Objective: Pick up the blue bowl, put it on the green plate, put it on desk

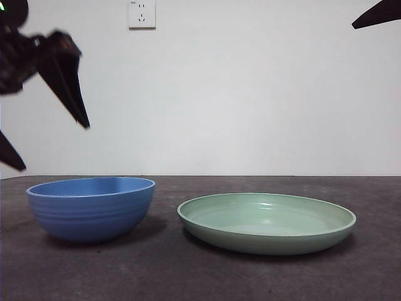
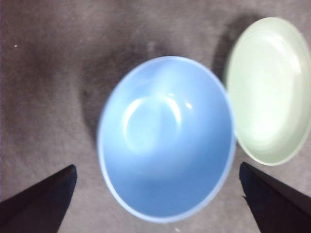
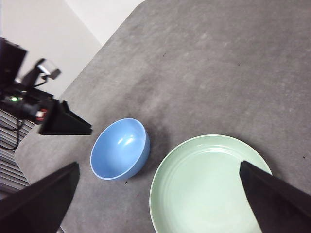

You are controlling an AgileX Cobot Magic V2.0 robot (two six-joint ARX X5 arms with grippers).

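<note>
Beneath the left pincer, jaws spread wide and empty: one bowl, blue, round, deep, faintly ridged outside, glossy within. Beside it, apart: one plate, pale green, shallow, raised rim. Both on a dark speckled matte surface. Right pincer high above the plate, wide open, empty.

Desk under blue bowl, green plate
</note>
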